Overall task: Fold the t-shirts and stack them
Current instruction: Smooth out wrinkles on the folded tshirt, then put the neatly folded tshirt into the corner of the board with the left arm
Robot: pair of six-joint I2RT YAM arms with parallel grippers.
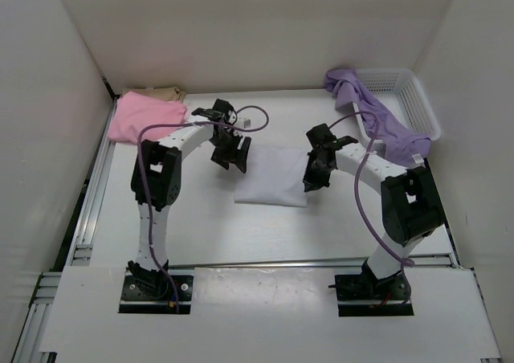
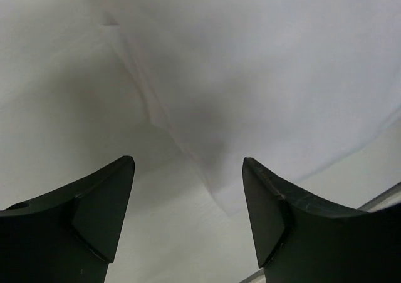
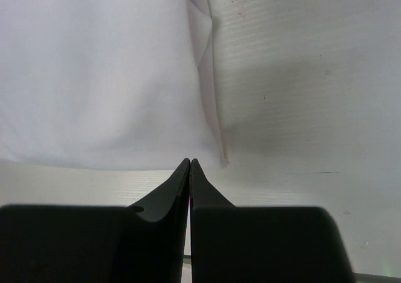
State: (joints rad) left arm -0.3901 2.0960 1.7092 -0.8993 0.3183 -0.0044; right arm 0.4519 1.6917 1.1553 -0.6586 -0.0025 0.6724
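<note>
White walls [image 1: 241,26] enclose the counter [image 1: 201,234]. Left hand [image 2: 188,164] hangs released at the white shirt [image 1: 273,182] edge. Right hand [image 3: 190,164] is clenched on nothing.

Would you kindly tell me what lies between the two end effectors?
The folded white t-shirt lies flat on the table between the left end effector and the right end effector, as the top external view shows.
</note>
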